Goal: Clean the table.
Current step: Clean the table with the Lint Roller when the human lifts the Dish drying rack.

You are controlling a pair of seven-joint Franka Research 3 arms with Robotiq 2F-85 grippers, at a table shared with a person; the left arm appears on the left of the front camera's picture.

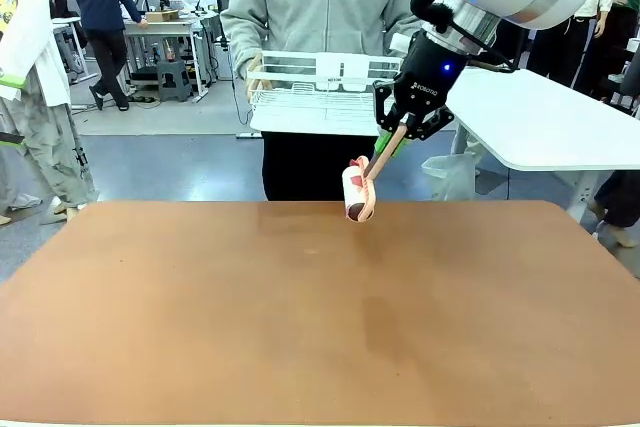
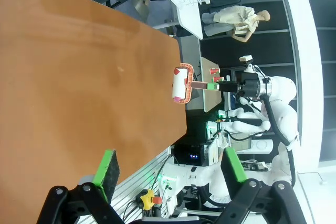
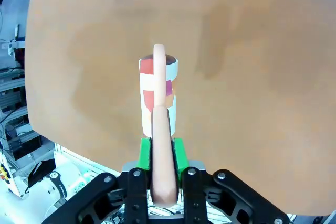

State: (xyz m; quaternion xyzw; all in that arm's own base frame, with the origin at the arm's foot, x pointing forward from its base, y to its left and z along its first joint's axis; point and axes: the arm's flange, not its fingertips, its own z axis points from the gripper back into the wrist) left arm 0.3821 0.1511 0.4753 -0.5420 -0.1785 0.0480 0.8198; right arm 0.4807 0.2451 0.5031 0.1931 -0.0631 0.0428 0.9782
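Observation:
A lint roller [image 1: 357, 193] with a white and red roll and a pale pink handle hangs over the far edge of the reddish-brown table [image 1: 300, 317]. My right gripper [image 1: 395, 140] is shut on its handle and comes in from the upper right. In the right wrist view the handle sits clamped between the green pads of my right gripper [image 3: 161, 153], with the roller [image 3: 157, 95] pointing away over the table [image 3: 252, 77]. My left gripper [image 2: 170, 169] stands open and holds nothing, off one side of the table [image 2: 79, 77], and sees the roller [image 2: 180, 83] far off.
A person stands at the far side holding a white wire basket [image 1: 320, 87] in both hands, just behind the roller. A smaller white table [image 1: 540, 117] stands at the back right. The brown top bears nothing else.

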